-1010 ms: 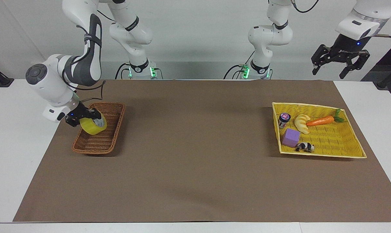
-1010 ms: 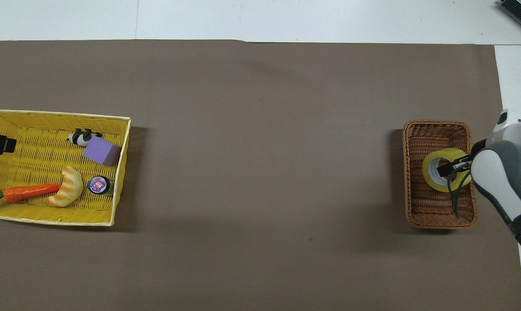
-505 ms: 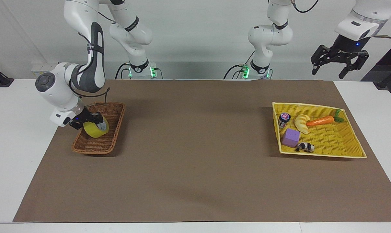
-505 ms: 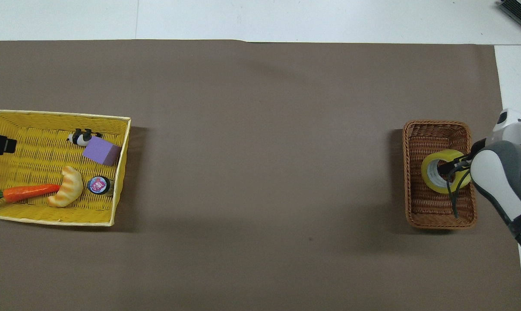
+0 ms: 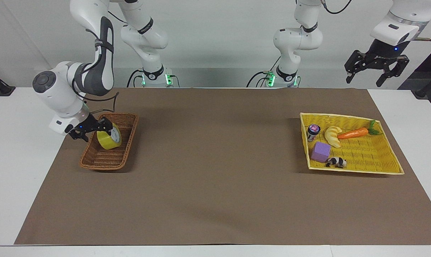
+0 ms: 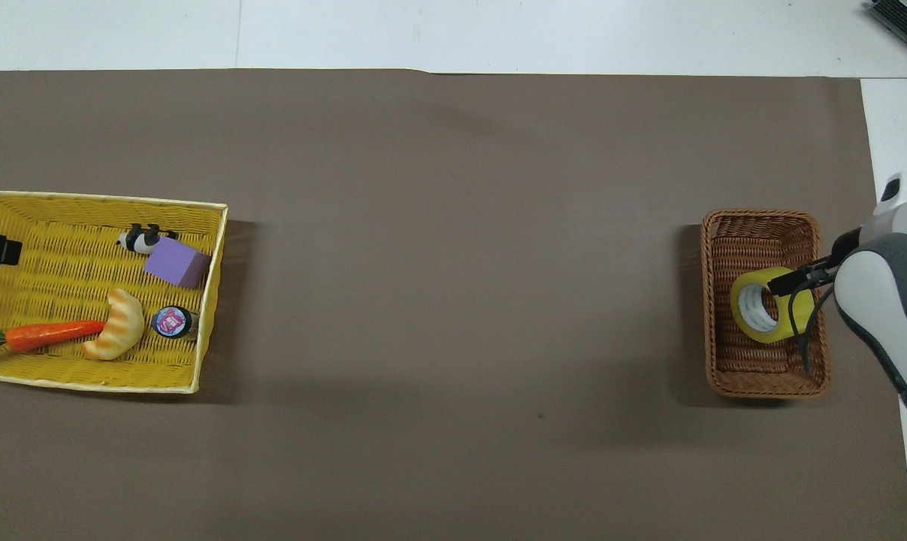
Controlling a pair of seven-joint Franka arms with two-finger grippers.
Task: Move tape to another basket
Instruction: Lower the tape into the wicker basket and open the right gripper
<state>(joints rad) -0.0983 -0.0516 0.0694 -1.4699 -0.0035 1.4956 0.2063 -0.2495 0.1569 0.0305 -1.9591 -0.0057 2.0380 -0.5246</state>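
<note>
The yellow tape roll (image 5: 109,139) lies tilted in the brown wicker basket (image 5: 94,163), at the right arm's end of the table. It also shows in the overhead view (image 6: 761,315), inside the basket (image 6: 754,379). My right gripper (image 5: 93,130) is open just above the basket's outer rim, beside the tape. One finger (image 6: 788,282) reaches over the roll's edge without gripping it. My left gripper (image 5: 374,75) is open and waits high above the left arm's end of the table.
A flat yellow basket (image 5: 386,169) at the left arm's end holds a carrot (image 5: 352,133), a croissant toy (image 5: 332,136), a purple block (image 5: 321,151), a small jar (image 5: 313,131) and a panda figure (image 5: 336,162). Brown mat (image 5: 215,171) covers the middle.
The tape has gone down from the right gripper's hold into the brown basket and now rests there. The right gripper has opened and drawn back toward the basket's outer rim.
</note>
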